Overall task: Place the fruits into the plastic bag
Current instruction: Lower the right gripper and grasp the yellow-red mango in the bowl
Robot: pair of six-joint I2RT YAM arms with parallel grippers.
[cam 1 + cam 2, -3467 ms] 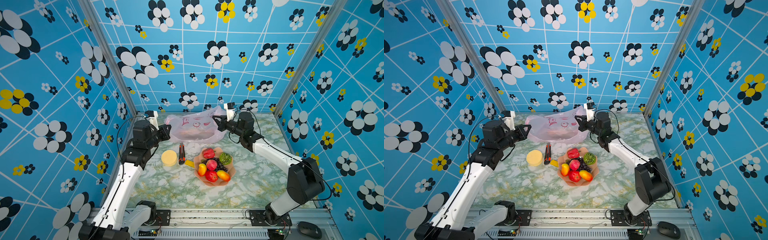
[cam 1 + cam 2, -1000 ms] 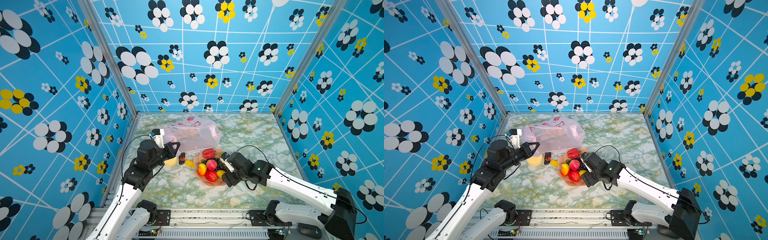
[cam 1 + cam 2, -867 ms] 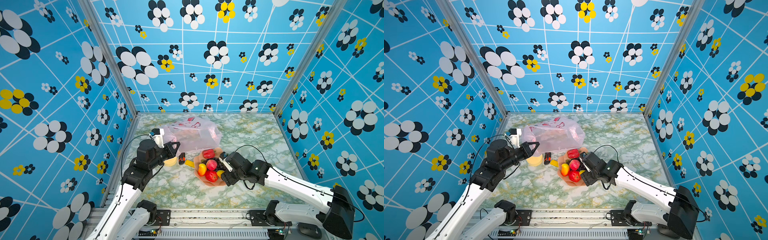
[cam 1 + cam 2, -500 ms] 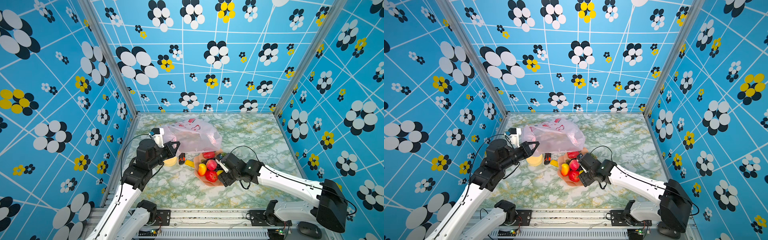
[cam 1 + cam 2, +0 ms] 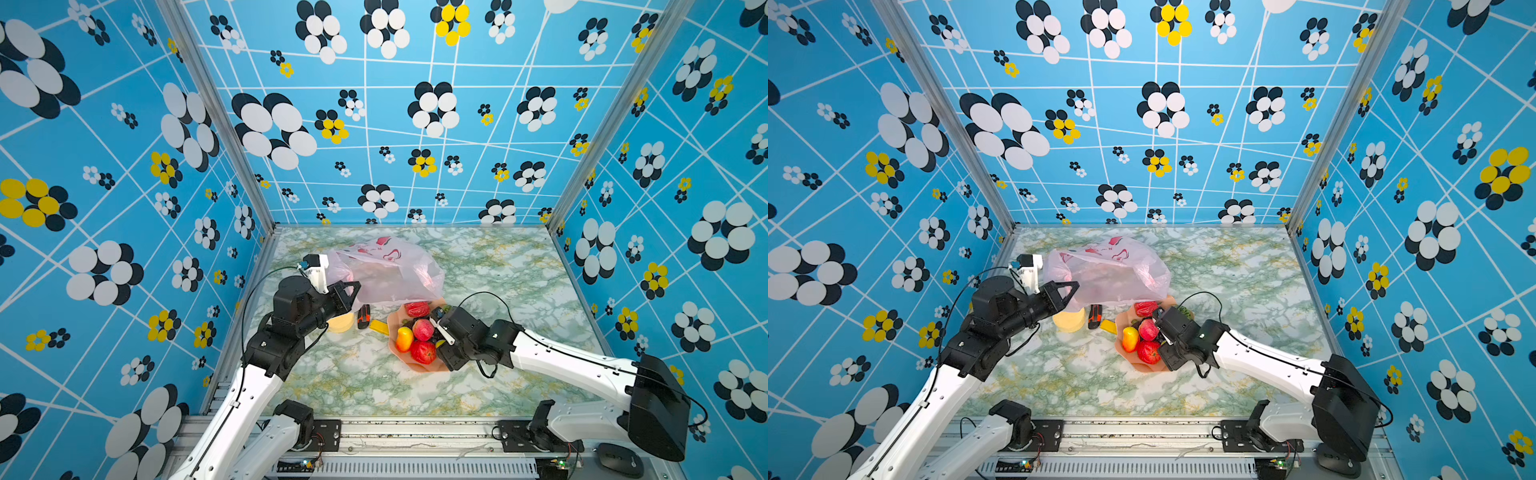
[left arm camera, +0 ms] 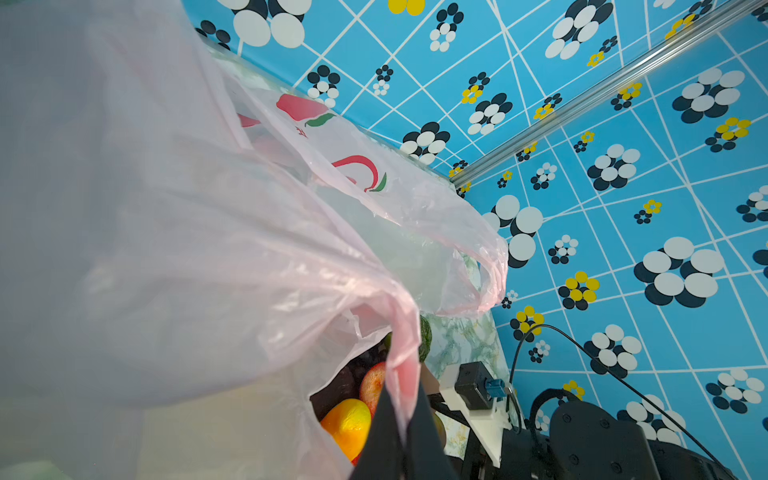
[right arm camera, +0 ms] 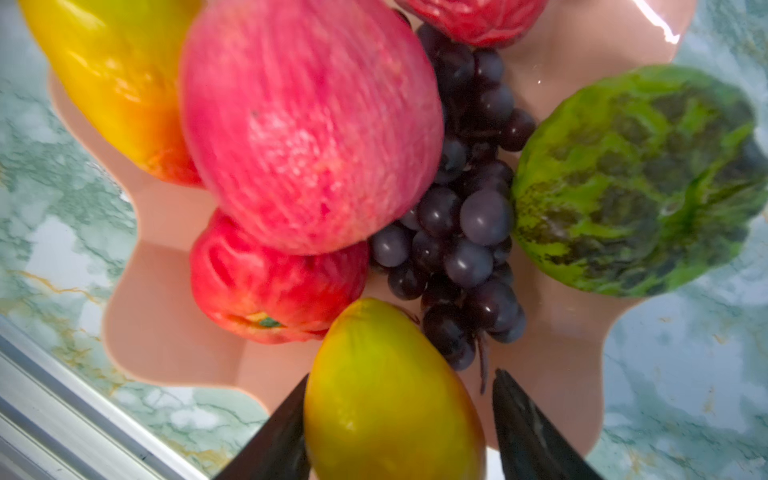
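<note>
**Top views.** In both top views, find the left gripper [image 5: 352, 293] left of centre, above the table [image 5: 498, 266]. Its fingers are pressed together on an edge of the plastic bag [image 5: 386, 270]. The bag is raised at that edge and spreads toward the centre of the frame. Its lower hem overlaps the far side of the bowl [image 5: 419, 368]. The fruits [image 5: 423, 328] lie in the bowl, just below centre. A pale yellow disc [image 5: 341, 323] rests on the table to the left of the bowl. The right gripper [image 5: 1163, 343] is lowered over the right side of the bowl. From here its body hides its fingers.

**Left wrist view.** Pink bag film [image 6: 208, 249] fills most of the picture. The black fingers [image 6: 386, 440] are closed with the film pinched between them. Some of the fruits [image 6: 347, 424] show beneath the hem.

**Right wrist view.** The right gripper [image 7: 401, 376] has its fingers [image 7: 286, 432] spread, one on each side of a mango [image 7: 386, 395]. One finger meets the mango's side. A narrow strip of bowl [image 7: 166, 332] shows at the other finger. Beyond the mango lie the grape bunch [image 7: 461, 232], two apples [image 7: 307, 133], a second mango [image 7: 112, 70] and the green fruit [image 7: 636, 183].
</note>
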